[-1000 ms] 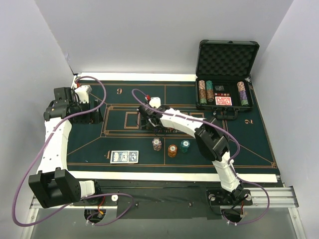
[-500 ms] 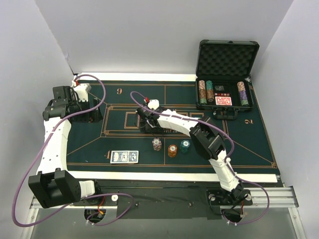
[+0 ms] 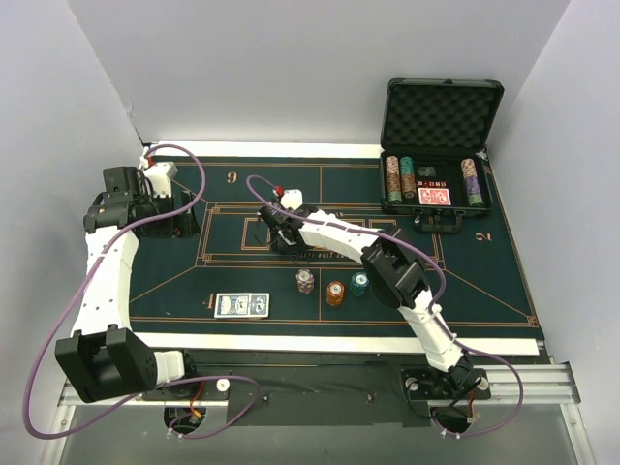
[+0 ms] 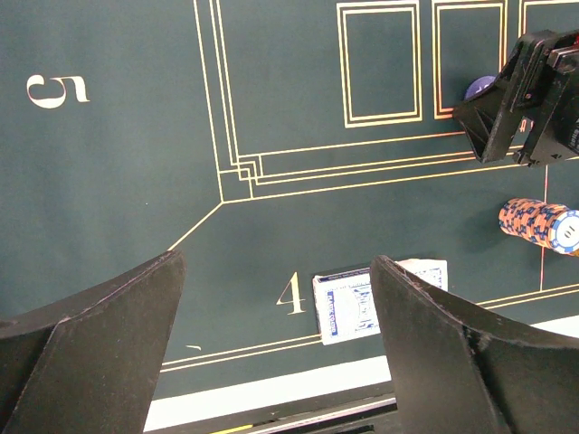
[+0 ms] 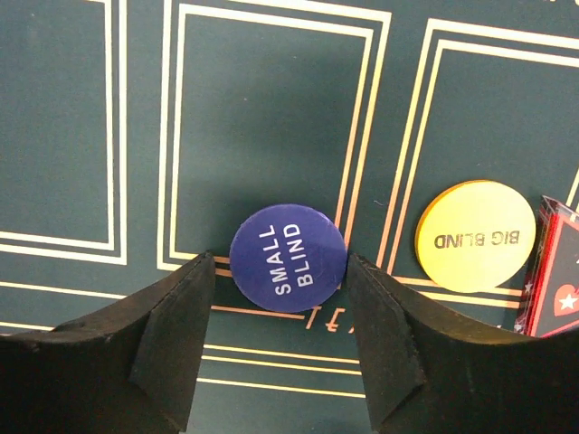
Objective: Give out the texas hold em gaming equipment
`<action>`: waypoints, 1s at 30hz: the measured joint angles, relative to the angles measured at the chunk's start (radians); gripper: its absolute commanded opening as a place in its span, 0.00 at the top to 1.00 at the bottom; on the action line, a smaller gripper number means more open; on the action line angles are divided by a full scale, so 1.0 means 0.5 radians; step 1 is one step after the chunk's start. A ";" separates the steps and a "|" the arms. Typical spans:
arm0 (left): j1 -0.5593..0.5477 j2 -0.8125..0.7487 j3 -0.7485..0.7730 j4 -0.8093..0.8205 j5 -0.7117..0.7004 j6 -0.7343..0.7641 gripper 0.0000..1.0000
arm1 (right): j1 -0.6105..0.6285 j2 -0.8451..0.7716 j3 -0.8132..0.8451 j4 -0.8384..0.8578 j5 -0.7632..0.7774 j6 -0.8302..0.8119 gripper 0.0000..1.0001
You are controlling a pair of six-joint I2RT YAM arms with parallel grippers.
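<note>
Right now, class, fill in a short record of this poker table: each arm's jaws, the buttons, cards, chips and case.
right jaws: open, straddling the small blind button, which lies flat on the felt
big blind button: beside it, apart, untouched
left jaws: open, empty, above the felt
cards: side by side, blue backs up, by the 4
chip stacks: three in a row, right of the cards
case: open, far right corner, more chips inside

hard case [image 3: 441, 114]: black, foam-lined, lid raised, far right | red-backed deck [image 3: 434, 197]: flat in case's lower tray | tabletop [image 3: 484, 281]: dark green felt, gold lines, numerals 2, 4, 5, 6 | walls [image 3: 291, 68]: white, left, far, right
</note>
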 measured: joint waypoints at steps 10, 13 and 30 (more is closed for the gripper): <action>0.000 0.001 0.000 0.000 -0.002 0.003 0.05 | 0.120 0.172 0.288 -0.008 -0.018 -0.098 0.62; 0.000 0.002 0.000 0.000 -0.002 0.004 0.05 | 0.184 0.248 0.414 -0.002 -0.073 -0.141 0.65; 0.043 0.104 0.000 0.005 0.022 0.018 0.05 | 0.329 0.217 0.378 0.278 -0.687 -0.276 0.28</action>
